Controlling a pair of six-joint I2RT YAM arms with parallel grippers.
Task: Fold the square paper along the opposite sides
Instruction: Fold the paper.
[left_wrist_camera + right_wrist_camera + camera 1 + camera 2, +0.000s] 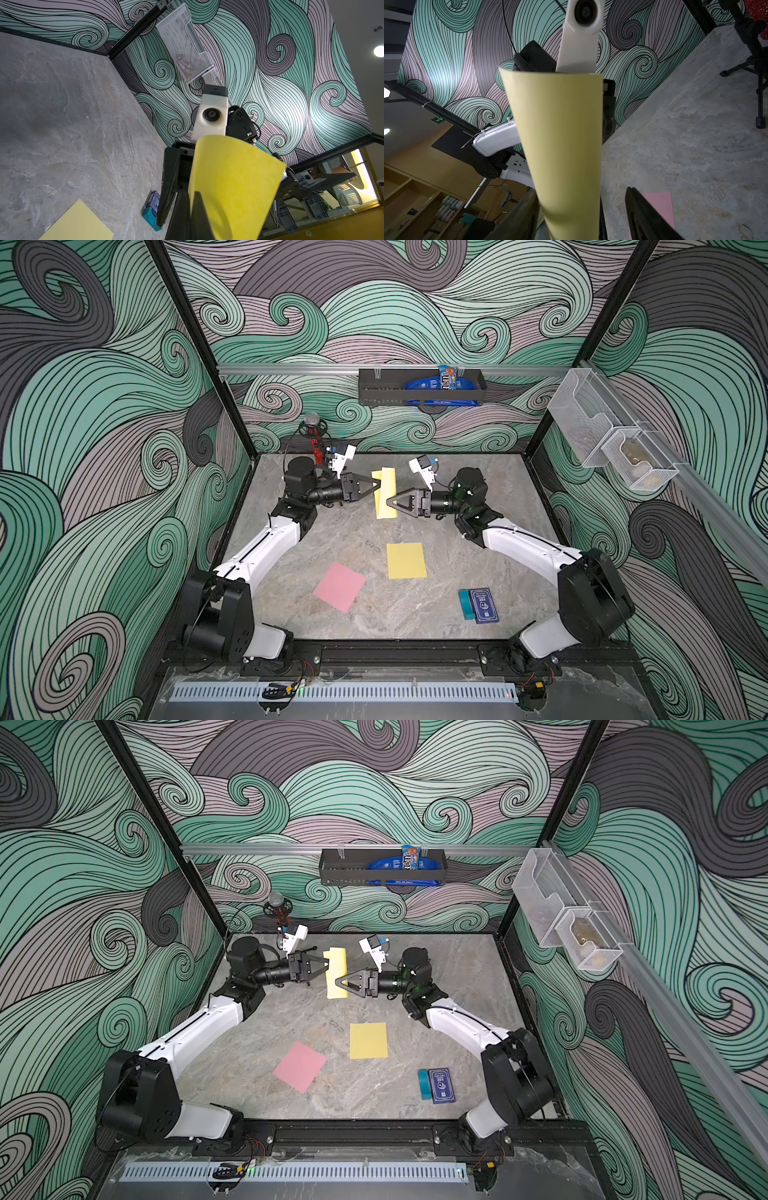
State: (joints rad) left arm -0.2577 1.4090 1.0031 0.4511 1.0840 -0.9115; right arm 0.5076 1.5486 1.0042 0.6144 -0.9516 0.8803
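The square paper point(388, 481) point(338, 963), pale yellow, is lifted off the back middle of the table and curled over into a loose loop with no crease. My left gripper point(377, 486) point(328, 965) is shut on its left edge; in the left wrist view the jaws point(192, 214) pinch the sheet point(234, 182). From the right, my right gripper point(390, 502) point(340, 982) reaches in. In the right wrist view it point(581, 224) stands open, with the curled paper point(560, 135) between its spread fingers point(645, 218).
A second yellow sheet point(406, 560) and a pink sheet point(340, 586) lie flat nearer the front. A blue card box point(478, 605) sits front right. A microphone stand point(312, 423) is at the back left, a black basket point(374, 396) on the back wall and mesh bins point(611, 439) on the right wall.
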